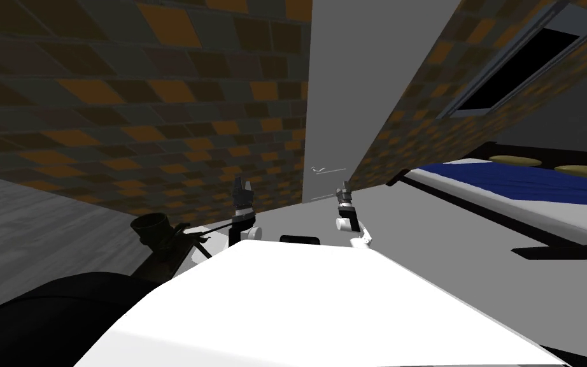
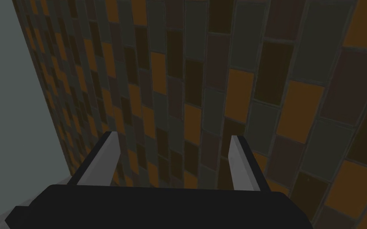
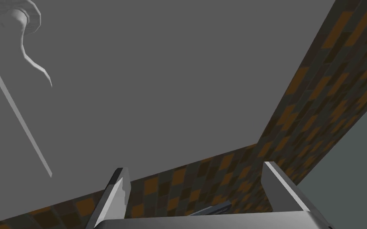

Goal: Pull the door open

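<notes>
Brown, orange and grey tiled wall (image 1: 127, 95): it covers the far side of the room on both sides of the door, and the left wrist view faces it closely.
Grey floor (image 1: 31, 216): pale, plain grey; the faint plank pattern on the left is on a side wall.
Plain grey flat door (image 1: 330, 95): it stands between the two stretches of the tiled wall, straight in front of the two arms.
Bed with blue cover and dark frame (image 1: 528, 181): on the right side, well apart from the door, with two flat olive-yellow pillows (image 1: 515, 159) at its far end.
Window with pale grey frame (image 1: 458, 111): high in the right wall; its pane is a black area.
Dark round cup-like object (image 1: 152, 226): low on the left, near the left arm; what it is I cannot tell.
Left gripper (image 2: 170, 163): fingers wide apart, nothing between them, pointing at the tiles.
Right gripper (image 3: 194, 187): fingers also wide apart and empty, pointing at the door surface.
Pale grey curved lever handle (image 3: 21, 20): it is on the door, near the right gripper but not touching, beside a thin pale strip (image 3: 15, 111).
</notes>
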`<state>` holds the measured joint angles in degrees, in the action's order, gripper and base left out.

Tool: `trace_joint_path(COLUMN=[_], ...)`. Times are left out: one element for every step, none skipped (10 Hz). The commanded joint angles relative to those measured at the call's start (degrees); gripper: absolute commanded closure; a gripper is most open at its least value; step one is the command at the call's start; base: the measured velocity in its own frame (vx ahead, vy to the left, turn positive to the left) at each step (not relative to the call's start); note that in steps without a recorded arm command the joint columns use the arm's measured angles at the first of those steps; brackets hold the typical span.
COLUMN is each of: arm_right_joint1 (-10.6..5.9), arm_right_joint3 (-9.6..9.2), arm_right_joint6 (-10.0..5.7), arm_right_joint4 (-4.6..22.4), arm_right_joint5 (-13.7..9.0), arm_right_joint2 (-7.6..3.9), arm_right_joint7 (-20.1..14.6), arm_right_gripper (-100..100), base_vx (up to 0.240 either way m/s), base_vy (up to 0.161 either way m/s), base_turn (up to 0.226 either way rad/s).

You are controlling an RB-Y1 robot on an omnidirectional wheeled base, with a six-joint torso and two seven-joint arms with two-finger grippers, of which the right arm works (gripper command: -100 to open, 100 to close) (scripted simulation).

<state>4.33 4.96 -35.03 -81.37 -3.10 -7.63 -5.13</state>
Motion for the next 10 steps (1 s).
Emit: trace_joint_path(arm_right_joint1=[-0.5, -1.4, -2.3, -3.2, -4.08, -4.96, -4.96, -5.84, -6.71, -7.57], arm_right_joint3=[0.03, 0.06, 0.1, 0.13, 0.16, 0.19, 0.19, 0.23, 0.26, 0.29], arm_right_joint6=[-0.22, -0.45, -0.68, -0.91, -1.13, -1.35, -1.35, -1.58, -1.8, -2.02], arm_right_joint4=[1.61, 3.63, 5.17, 7.2, 9.11, 10.9, 11.56, 13.52, 15.27, 17.26], arm_right_joint5=[0.01, 0.04, 0.07, 0.1, 0.13, 0.16, 0.16, 0.19, 0.22, 0.25], arm_right_joint2=[-0.17, -0.39, -0.61, -0.83, -1.02, -1.22, -1.22, -1.42, -1.61, -1.8], arm_right_joint7=[0.01, 0.08, 0.15, 0.22, 0.3, 0.37, 0.37, 0.44, 0.51, 0.58], arm_right_gripper=[-100, -100, -100, -100, -100, -100, -100, -100, -100, -100], base_vx=[0.059, 0.047, 0.056, 0.073, 0.081, 0.081, 0.049, 0.037, 0.054, 0.074], base_vy=[-0.044, -0.037, -0.055, -0.06, -0.084, -0.083, -0.047, -0.037, -0.048, -0.066], base_turn=[0.035, 0.076, 0.135, 0.178, 0.172, 0.132, 0.027, 0.091, 0.153, 0.113])
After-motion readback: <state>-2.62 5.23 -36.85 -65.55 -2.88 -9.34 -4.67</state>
